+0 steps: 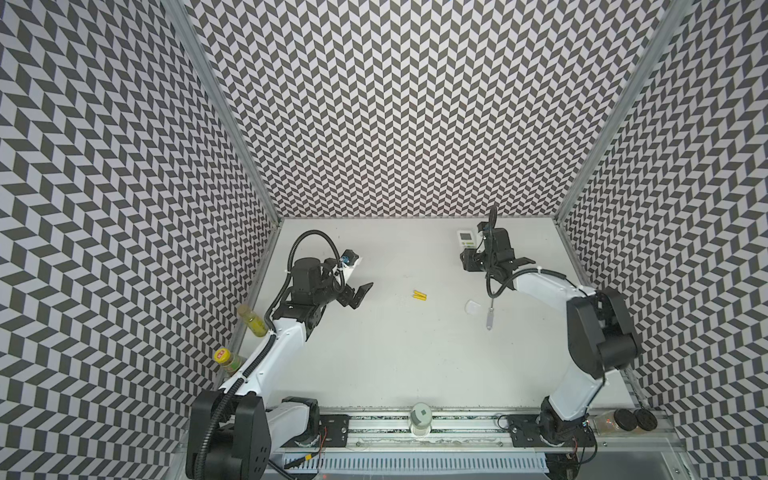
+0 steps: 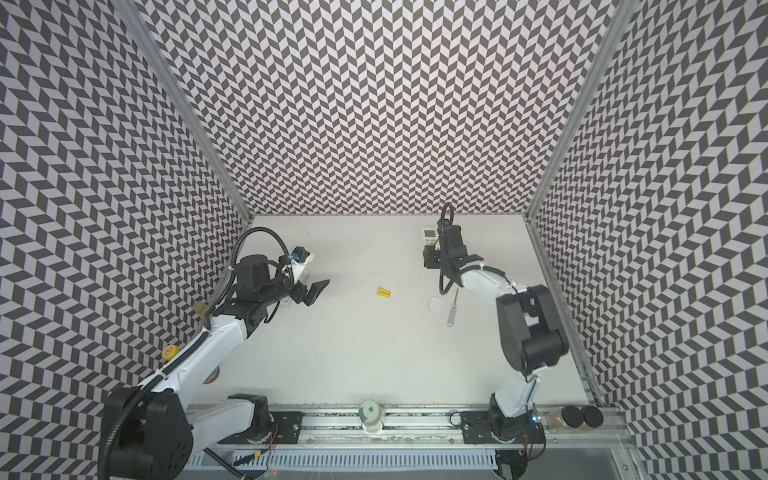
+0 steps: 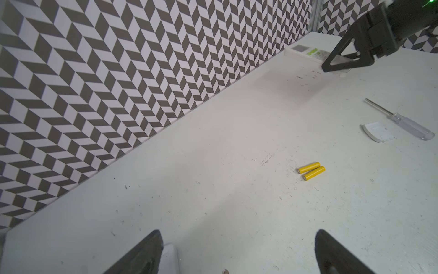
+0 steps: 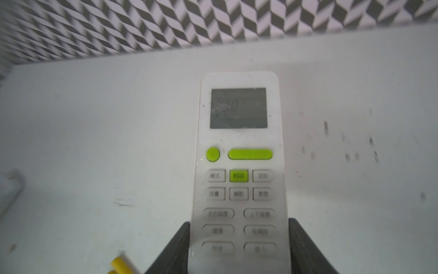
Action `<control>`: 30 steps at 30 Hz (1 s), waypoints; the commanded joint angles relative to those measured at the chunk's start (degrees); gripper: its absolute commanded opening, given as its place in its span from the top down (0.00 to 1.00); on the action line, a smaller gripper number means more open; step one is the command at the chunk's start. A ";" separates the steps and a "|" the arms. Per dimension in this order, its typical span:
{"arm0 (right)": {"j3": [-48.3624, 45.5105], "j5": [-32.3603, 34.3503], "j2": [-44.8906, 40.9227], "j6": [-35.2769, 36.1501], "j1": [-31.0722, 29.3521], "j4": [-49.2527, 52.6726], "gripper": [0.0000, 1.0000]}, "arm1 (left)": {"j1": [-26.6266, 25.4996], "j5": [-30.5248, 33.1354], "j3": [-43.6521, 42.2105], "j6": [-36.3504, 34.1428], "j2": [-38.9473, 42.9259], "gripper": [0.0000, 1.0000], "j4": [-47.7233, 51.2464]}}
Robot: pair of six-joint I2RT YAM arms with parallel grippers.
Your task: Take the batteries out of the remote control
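Remote [image 4: 238, 142] lies face up close to back wall [image 1: 415, 124]; worktop [image 1: 415, 353] in front of it mostly bare. R gripper [image 4: 239, 224] clamps remote's button end, jaws on both sides. L gripper [image 3: 237, 233] spread wide, empty, well left of remote. Two yellow batteries [image 3: 311, 171] lie side by side on worktop, front-left of remote; cover [image 3: 379, 131] & screwdriver [image 3: 403, 121] near, in front of it.
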State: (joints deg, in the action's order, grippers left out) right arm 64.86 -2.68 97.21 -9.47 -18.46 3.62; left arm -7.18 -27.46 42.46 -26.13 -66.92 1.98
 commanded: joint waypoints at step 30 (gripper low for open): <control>-16.91 -47.64 -11.70 37.96 -12.86 -17.04 0.67 | -2.27 -26.19 13.71 -109.74 -1.68 0.07 40.16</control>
State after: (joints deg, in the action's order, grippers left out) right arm 47.09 -45.47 84.14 23.31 -30.35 -14.20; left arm -9.04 -50.33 56.58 -113.45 -68.60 34.76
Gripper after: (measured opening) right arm 0.562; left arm 0.938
